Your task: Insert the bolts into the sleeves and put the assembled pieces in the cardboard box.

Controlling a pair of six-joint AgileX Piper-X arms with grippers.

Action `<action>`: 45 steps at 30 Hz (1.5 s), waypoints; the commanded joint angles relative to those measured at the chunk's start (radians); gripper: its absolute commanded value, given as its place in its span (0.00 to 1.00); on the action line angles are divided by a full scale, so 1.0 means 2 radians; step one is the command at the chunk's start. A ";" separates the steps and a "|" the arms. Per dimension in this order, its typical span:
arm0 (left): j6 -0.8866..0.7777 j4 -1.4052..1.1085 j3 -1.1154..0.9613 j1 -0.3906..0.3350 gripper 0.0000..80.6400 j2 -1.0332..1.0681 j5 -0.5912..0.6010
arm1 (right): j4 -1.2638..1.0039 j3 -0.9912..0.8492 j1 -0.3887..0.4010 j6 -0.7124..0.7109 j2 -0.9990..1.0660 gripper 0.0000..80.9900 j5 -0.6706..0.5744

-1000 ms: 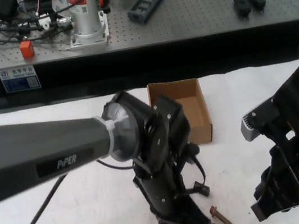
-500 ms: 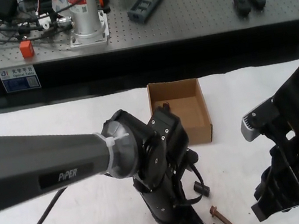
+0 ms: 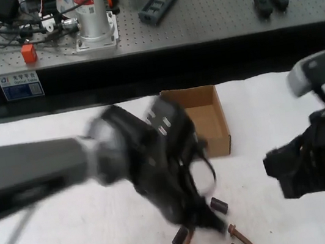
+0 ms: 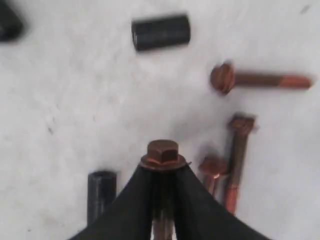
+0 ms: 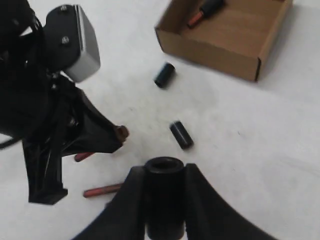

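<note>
My left gripper (image 4: 162, 176) is clenched on a copper-coloured hex-head bolt (image 4: 162, 152), whose head pokes out past the fingertips above the white cloth (image 4: 60, 100); three loose copper bolts (image 4: 260, 80) lie just beside it, with loose black sleeves (image 4: 160, 32) near them. My right gripper (image 5: 164, 172) grasps a black cylindrical sleeve (image 5: 164, 200) (its open bore faces the wrist camera), held apart from the left gripper's bolt; the open brown cardboard box (image 5: 215, 55) stands on the cloth beyond both grippers, with one assembled piece (image 5: 205, 10) lying inside it.
</note>
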 commanded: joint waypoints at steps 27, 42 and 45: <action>-0.229 -0.418 0.139 0.060 0.01 -0.163 0.241 | -0.360 0.107 0.063 0.203 0.061 0.04 -0.192; -0.229 -0.418 0.139 0.061 0.01 -0.163 0.249 | -0.416 0.107 0.063 0.200 0.096 0.04 -0.122; -0.229 -0.418 0.139 0.061 0.01 -0.163 0.249 | -0.420 0.107 0.063 0.202 0.096 0.04 -0.117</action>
